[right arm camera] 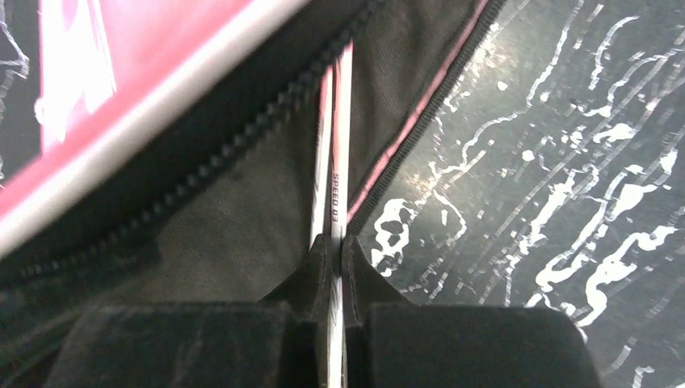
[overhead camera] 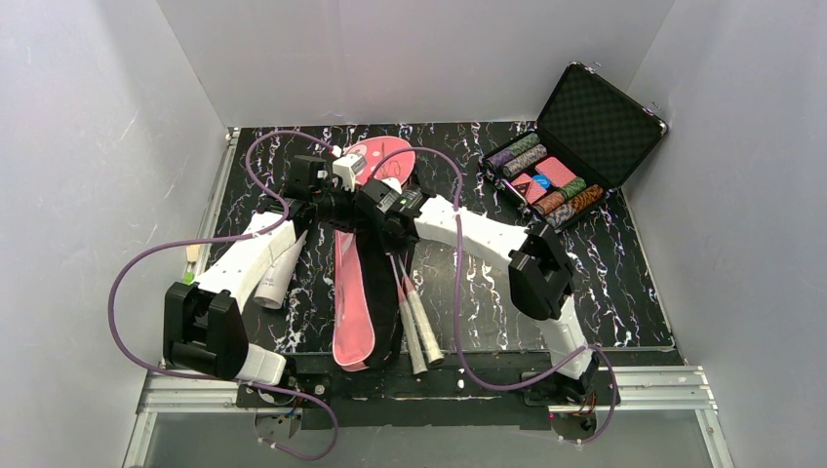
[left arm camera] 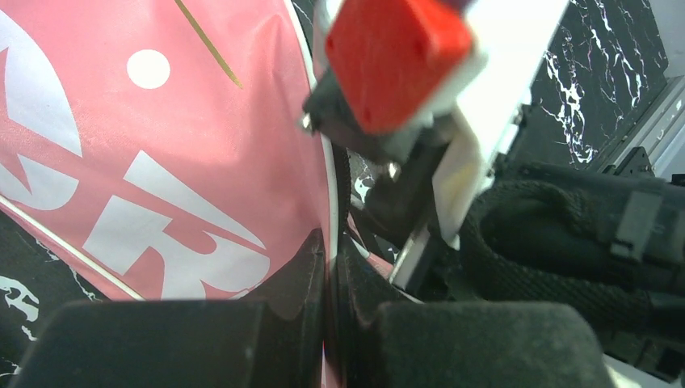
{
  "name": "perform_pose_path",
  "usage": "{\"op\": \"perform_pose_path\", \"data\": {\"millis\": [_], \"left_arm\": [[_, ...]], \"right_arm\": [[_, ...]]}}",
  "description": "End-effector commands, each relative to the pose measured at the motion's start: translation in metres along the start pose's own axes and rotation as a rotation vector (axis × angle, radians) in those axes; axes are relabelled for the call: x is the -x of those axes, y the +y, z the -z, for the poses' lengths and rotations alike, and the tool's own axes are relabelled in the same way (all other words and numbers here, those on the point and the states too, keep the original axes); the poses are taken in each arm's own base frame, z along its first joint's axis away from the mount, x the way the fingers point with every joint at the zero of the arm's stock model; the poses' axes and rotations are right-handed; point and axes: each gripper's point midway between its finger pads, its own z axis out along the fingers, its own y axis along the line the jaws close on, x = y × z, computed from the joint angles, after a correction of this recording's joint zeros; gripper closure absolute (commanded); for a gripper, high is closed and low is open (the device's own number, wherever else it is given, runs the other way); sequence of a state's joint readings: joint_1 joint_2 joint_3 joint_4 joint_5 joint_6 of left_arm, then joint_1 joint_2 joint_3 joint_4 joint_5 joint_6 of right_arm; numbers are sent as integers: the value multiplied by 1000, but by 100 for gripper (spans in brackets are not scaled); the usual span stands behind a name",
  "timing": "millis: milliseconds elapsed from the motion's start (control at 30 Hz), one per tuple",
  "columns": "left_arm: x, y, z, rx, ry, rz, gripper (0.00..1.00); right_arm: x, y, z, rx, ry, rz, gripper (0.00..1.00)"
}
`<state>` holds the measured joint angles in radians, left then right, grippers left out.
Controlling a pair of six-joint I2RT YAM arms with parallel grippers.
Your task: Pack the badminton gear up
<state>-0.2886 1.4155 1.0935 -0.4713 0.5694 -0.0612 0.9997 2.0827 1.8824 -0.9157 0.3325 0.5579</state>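
Bright, even overhead light, soft shadows; wrist views blurred up close.

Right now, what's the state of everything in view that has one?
bag: lying flat, unzipped
rackets: shafts in the bag mouth, handles out
tube: lying left of the bag, outside it
case: lid open, chip rolls inside
left fingers: shut on the bag edge
right fingers: shut on one racket shaft

Open black case of chip rolls on marbled table.
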Motion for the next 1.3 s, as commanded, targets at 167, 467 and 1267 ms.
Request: {"op": "perform_pose_path", "data": {"millis": [167,467,1267], "left_arm": [[13,-25,13,-81,-48,-54,100],[10,-23,12,-72,-44,-48,100],[13,-26,17,-70,-53,-57,100]], "right_arm": [[17,34,0,342,-60,-217,60],[17,-3,5,516,-76,-374,26],[48,-35,-72,515,-30,-548,47]]}}
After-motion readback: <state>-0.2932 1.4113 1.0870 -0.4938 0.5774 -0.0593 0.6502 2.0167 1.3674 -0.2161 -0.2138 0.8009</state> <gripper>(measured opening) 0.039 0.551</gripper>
